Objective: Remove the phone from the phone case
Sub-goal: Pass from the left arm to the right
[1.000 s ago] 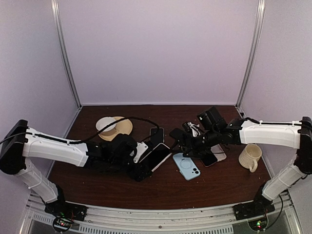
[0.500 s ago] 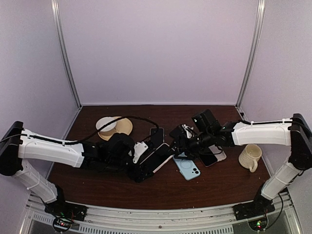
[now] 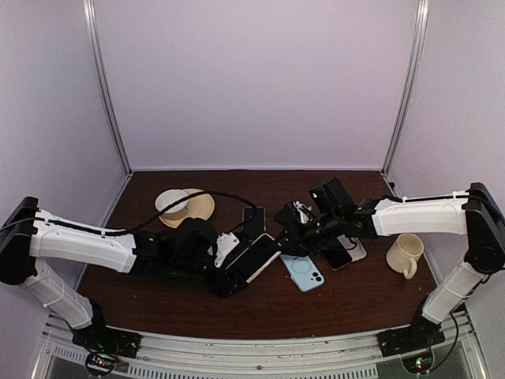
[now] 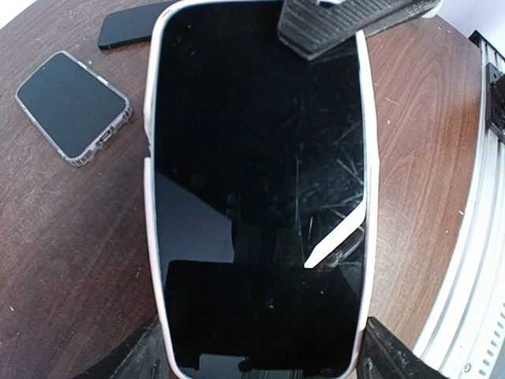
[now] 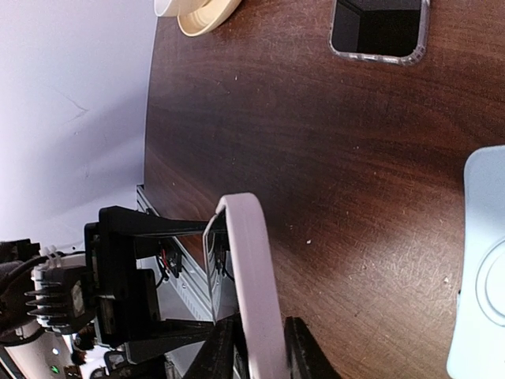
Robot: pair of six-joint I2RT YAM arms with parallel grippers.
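Cased phone held by both claws over the dark wooden table [image 3: 355, 304]
The black-screened phone [image 4: 256, 158] in its white phone case [image 5: 248, 260] is clamped widthwise by the left gripper [image 4: 264, 359]; the case's rim is pinched by the right gripper [image 5: 260, 355].

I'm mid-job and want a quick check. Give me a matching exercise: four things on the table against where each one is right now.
Things:
1. white-cased phone with black screen
2. light blue plastic phone case
3. cream ceramic mug
4. tan round plate

Places:
A. upright at the right side
B. back left
C. gripped by the left end effector, rim pinched by the right end effector
D. flat on the brown wooden table, centre

Pairs: 1-C, 2-D, 3-A, 4-B
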